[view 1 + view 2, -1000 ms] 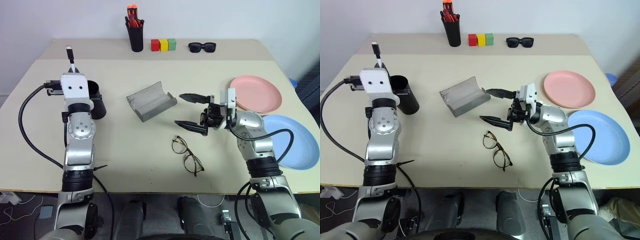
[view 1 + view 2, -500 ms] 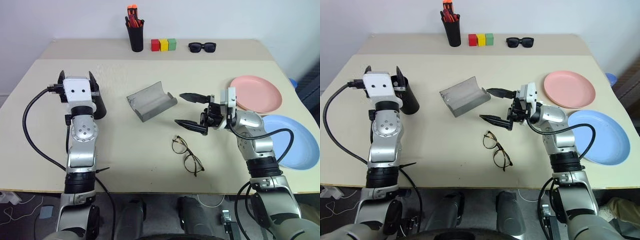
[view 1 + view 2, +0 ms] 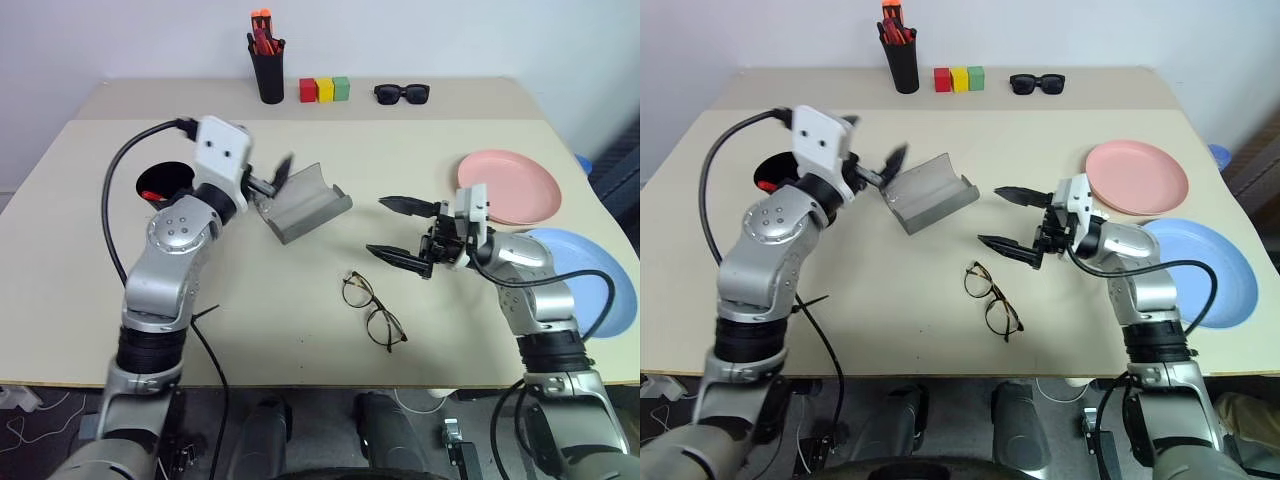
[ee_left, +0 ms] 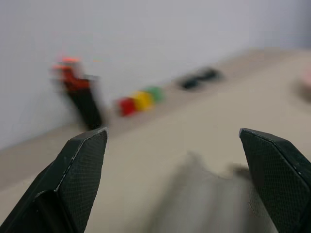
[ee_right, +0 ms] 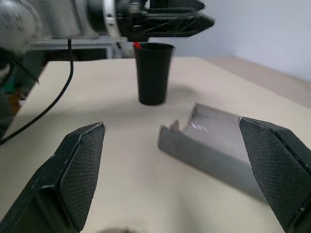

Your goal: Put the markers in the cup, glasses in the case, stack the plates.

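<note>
at nine o'clock on the worktop [image 3: 300, 330], the cup [image 3: 165, 184] now shows a marker's [image 3: 149, 194] red tip; the left gripper [image 3: 275, 177], fingers wide, has swung toward the case [image 3: 302, 202]. right gripper [image 3: 397, 232] wide above the glasses [image 3: 373, 310]; plates [image 3: 512, 186] unstacked.

Black cup [image 3: 165, 183] holds a red-tipped marker [image 3: 152, 195]. Grey case [image 3: 303, 203] lies open. Glasses [image 3: 374, 311] lie unfolded. Pink plate [image 3: 512, 186] and blue plate [image 3: 600, 275] touch.
</note>
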